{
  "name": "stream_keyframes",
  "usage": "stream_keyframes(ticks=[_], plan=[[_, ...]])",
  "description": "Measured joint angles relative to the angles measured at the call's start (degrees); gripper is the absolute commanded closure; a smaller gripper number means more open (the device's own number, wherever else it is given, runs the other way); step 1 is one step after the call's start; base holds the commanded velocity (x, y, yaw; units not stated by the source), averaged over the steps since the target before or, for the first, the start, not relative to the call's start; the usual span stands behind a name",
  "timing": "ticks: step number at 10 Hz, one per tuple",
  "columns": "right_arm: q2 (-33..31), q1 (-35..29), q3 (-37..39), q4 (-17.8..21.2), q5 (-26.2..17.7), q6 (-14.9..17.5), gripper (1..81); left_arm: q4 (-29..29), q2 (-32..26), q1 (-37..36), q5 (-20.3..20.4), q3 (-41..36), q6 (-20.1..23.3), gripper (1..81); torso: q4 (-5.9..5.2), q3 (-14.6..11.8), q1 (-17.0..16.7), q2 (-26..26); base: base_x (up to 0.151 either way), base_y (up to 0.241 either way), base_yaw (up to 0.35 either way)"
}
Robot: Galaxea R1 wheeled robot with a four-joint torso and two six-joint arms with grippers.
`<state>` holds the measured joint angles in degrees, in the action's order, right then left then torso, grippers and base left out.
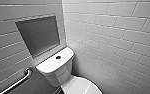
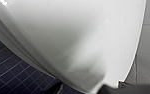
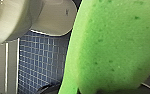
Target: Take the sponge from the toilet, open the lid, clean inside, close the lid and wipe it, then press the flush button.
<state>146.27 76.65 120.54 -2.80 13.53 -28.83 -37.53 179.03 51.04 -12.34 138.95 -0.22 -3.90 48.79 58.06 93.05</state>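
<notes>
- A white-tiled corner held a recessed niche (image 1: 38,35), with a grab bar (image 1: 17,82) beside the toilet (image 1: 57,66).
- The lid (image 1: 81,86) lay shut.
- The right pincer (image 3: 98,90) was clamped on the sponge (image 3: 116,45), above the tiled floor (image 3: 41,62).
- The left pincer (image 2: 116,88) hung close to glossy white ceramic; I cannot tell how far open it was.
</notes>
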Motion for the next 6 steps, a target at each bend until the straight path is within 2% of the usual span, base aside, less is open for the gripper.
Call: stream_keyframes(ticks=[2, 6], plan=[[0.28, 0.00, 1.01, 0.00, -0.06, 0.00, 81.1, 0.00, 0.68, -0.05, -0.12, -0.63, 0.22, 1.0, 0.00, 0.00, 0.00, 0.00, 0.000, 0.000, 0.000], [0.39, -0.02, 1.15, 0.00, -0.04, -0.11, 81.1, 0.05, -1.66, -0.06, 0.71, -5.18, 0.44, 1.0, 0.00, 0.00, 0.00, 0.00, 0.000, 0.000, 0.000]])
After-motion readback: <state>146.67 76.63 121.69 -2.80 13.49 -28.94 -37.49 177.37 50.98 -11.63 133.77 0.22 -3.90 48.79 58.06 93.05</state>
